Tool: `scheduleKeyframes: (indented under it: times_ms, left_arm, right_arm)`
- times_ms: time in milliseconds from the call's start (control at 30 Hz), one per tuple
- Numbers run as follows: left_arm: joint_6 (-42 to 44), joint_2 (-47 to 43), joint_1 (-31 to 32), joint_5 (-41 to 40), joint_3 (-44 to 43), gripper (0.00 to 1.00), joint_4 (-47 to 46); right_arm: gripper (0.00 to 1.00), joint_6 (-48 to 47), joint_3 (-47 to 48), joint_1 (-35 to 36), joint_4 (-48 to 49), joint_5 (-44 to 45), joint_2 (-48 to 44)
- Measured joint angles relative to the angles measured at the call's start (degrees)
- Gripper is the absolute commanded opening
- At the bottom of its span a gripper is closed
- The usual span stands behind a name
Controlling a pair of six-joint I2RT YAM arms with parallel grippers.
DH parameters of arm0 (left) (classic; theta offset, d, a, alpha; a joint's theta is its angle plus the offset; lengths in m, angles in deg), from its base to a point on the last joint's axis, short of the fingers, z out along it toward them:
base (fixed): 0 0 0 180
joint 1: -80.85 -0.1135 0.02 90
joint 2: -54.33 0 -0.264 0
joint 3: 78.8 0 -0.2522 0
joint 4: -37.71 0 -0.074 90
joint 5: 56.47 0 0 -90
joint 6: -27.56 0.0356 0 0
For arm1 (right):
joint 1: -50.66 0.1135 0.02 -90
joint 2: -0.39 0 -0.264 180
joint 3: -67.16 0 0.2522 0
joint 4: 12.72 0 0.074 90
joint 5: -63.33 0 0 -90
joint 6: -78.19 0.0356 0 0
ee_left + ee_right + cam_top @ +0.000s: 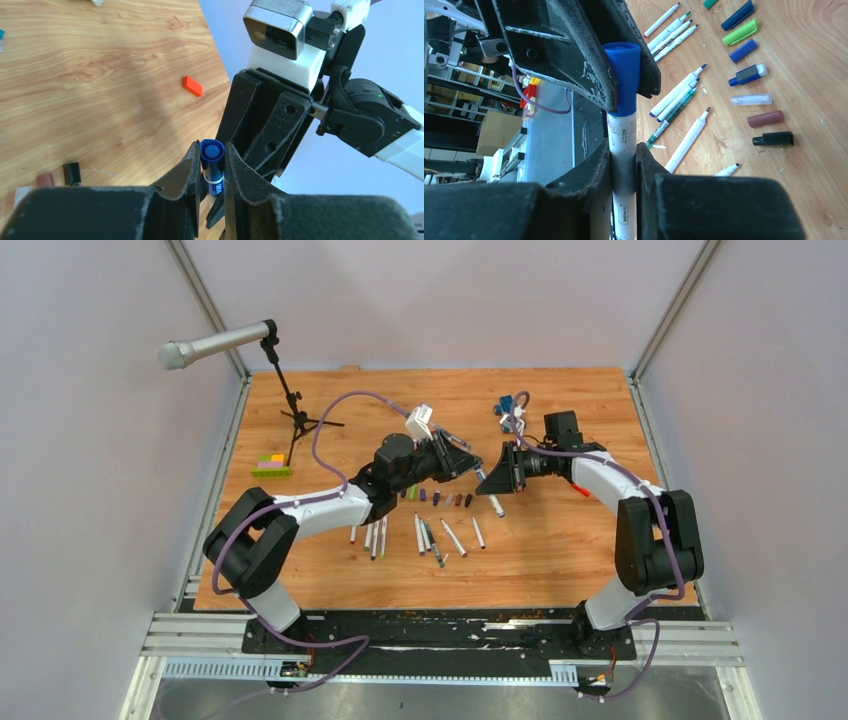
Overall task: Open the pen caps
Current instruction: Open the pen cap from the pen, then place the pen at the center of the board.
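Right pincer [623, 155] clamped on white pen [622, 130] barrel, held above the surface [560, 540]. Left pincer [212, 165] clamped on its blue cap [211, 150], cap seated on barrel. Pincers nose to nose mid-surface. Below: loose pens [425, 535], row of caps [445, 498]. Bare wood toward far edge. Orange block [192, 85] near right edge.

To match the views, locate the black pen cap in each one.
Top external: black cap at the right end of its row.
Left wrist: bottom left.
Right wrist: right side, lowest in its row.
Shared landmark: maroon cap beside it in all three.
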Motion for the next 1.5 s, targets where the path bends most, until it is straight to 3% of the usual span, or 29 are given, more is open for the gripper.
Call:
scheduleKeyframes:
  times_ms: [100, 333, 567, 733, 1033, 1267, 1500]
  left_arm:
    - [0.66, -0.63, -1.29, -0.9, -0.63, 0.0, 2.38]
    - [-0.2, -4.79, -7.65, 5.68, -0.39, 0.0, 8.04]
    - [0.42, -9.88, -21.38, -9.92, -3.58, 0.0, 5.51]
    - [1.4, -14.88, -20.04, -11.87, -2.12, 0.0, 4.35]
    - [4.59, -21.0, -19.56, -6.93, 2.67, 0.0, 7.19]
    - [6.38, -25.97, -19.56, -0.96, 7.76, 0.0, 8.98]
    - [10.62, -32.33, -19.56, 3.39, 10.29, 0.0, 16.06]
  right_arm:
    - [0.0, -1.95, 1.22, 0.55, -1.44, 0.79, 0.66]
    - [0.0, -3.23, 3.82, 5.35, 2.38, 6.51, 0.52]
    - [0.0, -3.98, -2.97, 6.64, -3.37, 5.33, -3.32]
    - [0.0, -2.58, -5.51, 6.69, -2.1, 5.64, -6.14]
    - [0.0, 4.81, -14.03, 4.98, 6.99, 10.75, -13.09]
    - [0.0, 13.2, -23.02, 3.89, 14.34, 21.18, -21.29]
    - [0.0, 16.61, -24.17, 3.89, 15.67, 33.64, -21.07]
